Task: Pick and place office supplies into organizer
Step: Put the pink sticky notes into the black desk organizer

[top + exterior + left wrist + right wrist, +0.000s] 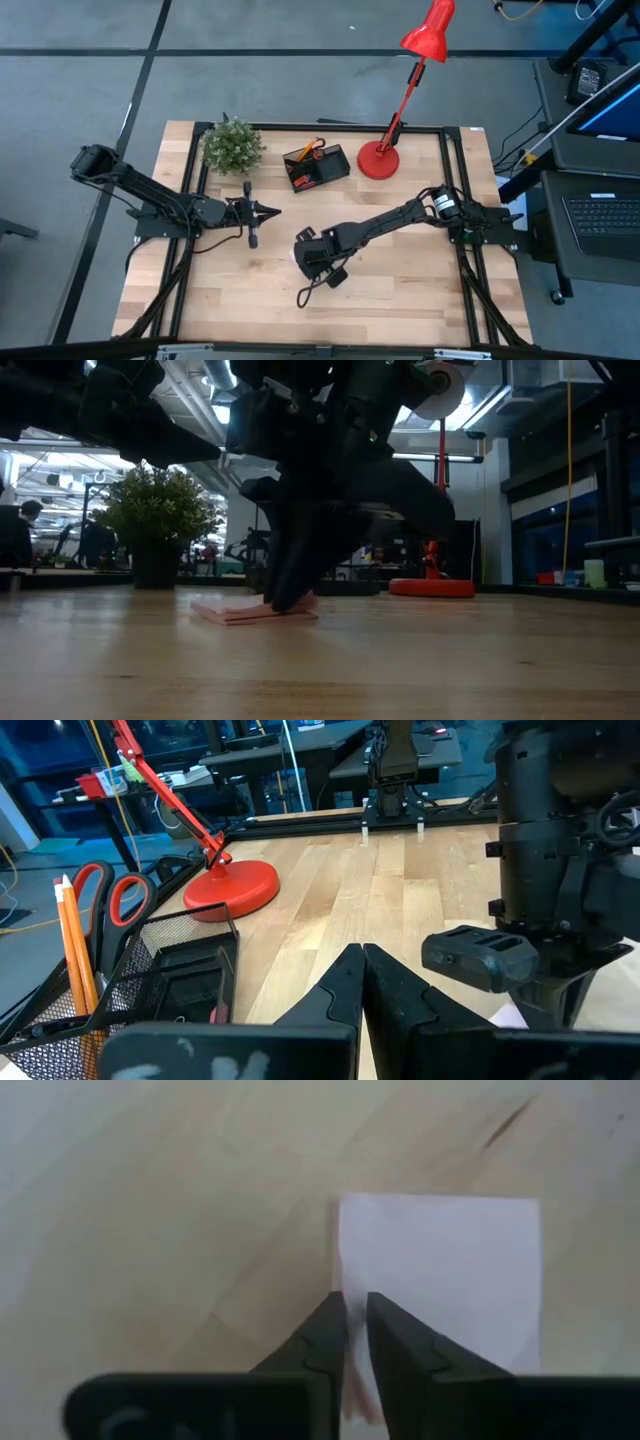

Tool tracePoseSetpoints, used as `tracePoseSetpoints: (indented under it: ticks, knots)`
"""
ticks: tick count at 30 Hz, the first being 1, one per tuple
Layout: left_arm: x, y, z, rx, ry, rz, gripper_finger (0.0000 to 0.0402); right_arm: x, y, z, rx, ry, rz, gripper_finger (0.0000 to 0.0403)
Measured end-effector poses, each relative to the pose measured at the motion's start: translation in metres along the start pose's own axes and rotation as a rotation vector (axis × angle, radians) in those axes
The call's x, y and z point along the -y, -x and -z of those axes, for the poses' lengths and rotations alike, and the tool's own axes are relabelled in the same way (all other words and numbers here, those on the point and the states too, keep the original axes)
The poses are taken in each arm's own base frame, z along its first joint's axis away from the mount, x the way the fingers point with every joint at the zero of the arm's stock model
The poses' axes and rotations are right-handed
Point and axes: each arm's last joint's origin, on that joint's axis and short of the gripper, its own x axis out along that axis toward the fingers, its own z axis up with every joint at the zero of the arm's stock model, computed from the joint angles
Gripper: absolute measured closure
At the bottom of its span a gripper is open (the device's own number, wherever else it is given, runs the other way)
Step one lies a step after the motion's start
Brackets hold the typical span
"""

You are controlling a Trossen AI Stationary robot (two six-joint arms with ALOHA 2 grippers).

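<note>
Two grippers over wood table. Right gripper down at table centre, fingers nearly together, pinching edge of pale pink note pad; pad flat on tabletop, in front of organizer & well apart from it. Left gripper shut on nothing, hovering left of centre, tips pointing toward right arm. Organizer at back of table, betw. potted plant and red lamp; holds red-handled scissors & orange pencils upright in one compartment.
</note>
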Motion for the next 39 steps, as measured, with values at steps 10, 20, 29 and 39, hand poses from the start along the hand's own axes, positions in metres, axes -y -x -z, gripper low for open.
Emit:
tracePoseSetpoints:
  ticks: [10,20,29,39]
  knots:
    - [0.0,0.0,0.0,0.0,0.0,0.0,0.0398,0.001,0.001,-0.001,0.004,-0.001,0.005,0.038]
    - [0.0,0.0,0.0,0.0,0.001,0.0,0.0399,-0.001,0.001,-0.001,0.004,-0.015,0.001,0.0324]
    - [0.0,0.0,0.0,0.0,0.003,0.0,0.0396,-0.011,0.001,-0.003,-0.058,-0.082,0.096,0.0253]
    - [0.0,0.0,0.0,0.0,0.01,0.0,0.04,-0.012,0.002,-0.002,-0.101,-0.157,0.18,0.0227]
